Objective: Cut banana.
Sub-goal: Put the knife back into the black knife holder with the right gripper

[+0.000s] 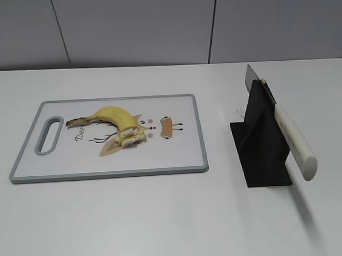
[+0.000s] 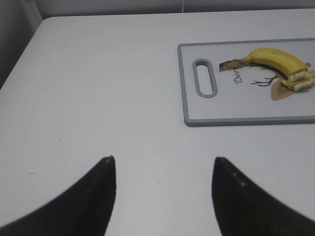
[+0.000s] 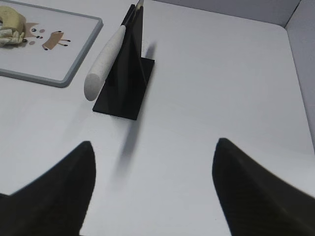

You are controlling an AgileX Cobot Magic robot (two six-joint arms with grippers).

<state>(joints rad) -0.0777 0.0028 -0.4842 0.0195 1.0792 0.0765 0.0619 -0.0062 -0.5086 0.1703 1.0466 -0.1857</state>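
Note:
The banana (image 1: 113, 116) lies on the cutting board (image 1: 161, 162), stem to the left, with thin slices (image 1: 130, 137) stacked at its cut end. It also shows in the left wrist view as the banana (image 2: 273, 60) on the board (image 2: 231, 105). The knife (image 1: 292, 139), white handle toward the front, rests in a black stand (image 1: 261, 141); its handle (image 3: 104, 64) shows in the right wrist view. My left gripper (image 2: 163, 160) is open over bare table, well short of the board. My right gripper (image 3: 153, 143) is open, empty, short of the stand (image 3: 125, 83). Neither arm appears in the exterior view.
The white table (image 1: 163, 218) runs to a grey wall at the back. Its left edge (image 2: 22, 54) shows in the left wrist view and a side wall (image 3: 302, 59) at the right of the right wrist view.

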